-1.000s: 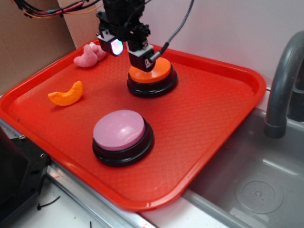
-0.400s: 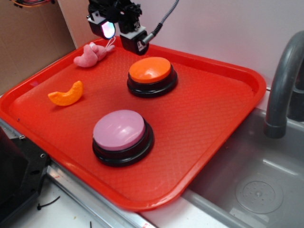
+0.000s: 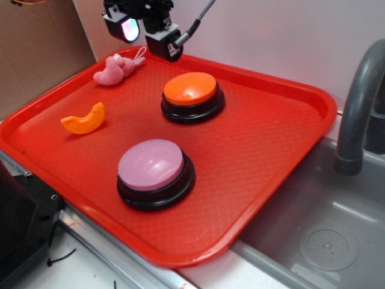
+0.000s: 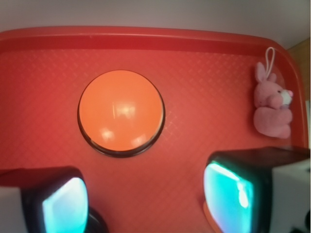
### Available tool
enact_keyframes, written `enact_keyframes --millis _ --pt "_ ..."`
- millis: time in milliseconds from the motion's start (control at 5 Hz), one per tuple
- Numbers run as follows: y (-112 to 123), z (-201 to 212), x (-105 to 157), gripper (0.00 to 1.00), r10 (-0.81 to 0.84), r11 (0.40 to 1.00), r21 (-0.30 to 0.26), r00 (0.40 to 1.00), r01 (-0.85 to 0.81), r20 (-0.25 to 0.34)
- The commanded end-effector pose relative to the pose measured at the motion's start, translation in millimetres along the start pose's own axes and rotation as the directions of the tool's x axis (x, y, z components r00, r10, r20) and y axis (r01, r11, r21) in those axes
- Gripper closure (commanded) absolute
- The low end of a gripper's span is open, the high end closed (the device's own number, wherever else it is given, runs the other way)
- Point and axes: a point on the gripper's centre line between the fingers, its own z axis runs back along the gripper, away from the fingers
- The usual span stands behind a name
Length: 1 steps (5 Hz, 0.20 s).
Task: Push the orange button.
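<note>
While the orange button (image 3: 190, 88) sits toward the back of the red tray (image 3: 271, 150), nothing is touching it. Glossy orange dome on a black round base, fully in the clear. From the wrist cam it's a bit left of center (image 4: 121, 111), with a couple of light reflections on the dome.

The gripper (image 3: 146, 29) is hanging up in the air past the button's far-left side, over the back edge of the tray, well apart from the button. You can see a glowing teal-white pad on one finger (image 3: 129, 28) from the outside view. In the wrist view both fingers (image 4: 65, 204) poke in at the bottom corners with a wide stretch of tray between them, so the jaws are spread wide and holding nothing.

Just beside the gripper, on the tray's back-left corner, lies a little pink plush bunny (image 3: 114, 70) with a loop on its head; the wrist cam catches it at the right edge (image 4: 273, 107). Further toward the front-left there's a small orange crescent toy (image 3: 85, 119). The pink button (image 3: 153, 171), same build with a black base, sits near the front of the tray, well apart from the orange one.

Off to the right of the tray there's a grey sink (image 3: 325, 235) with a grey faucet (image 3: 358, 102) arching over it.
</note>
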Motion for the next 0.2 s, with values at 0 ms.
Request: enact_keyframes --millis 0 --pt "3.7 40.5 2.7 0.00 0.029 0.999 0.011 0.995 -0.031 0.099"
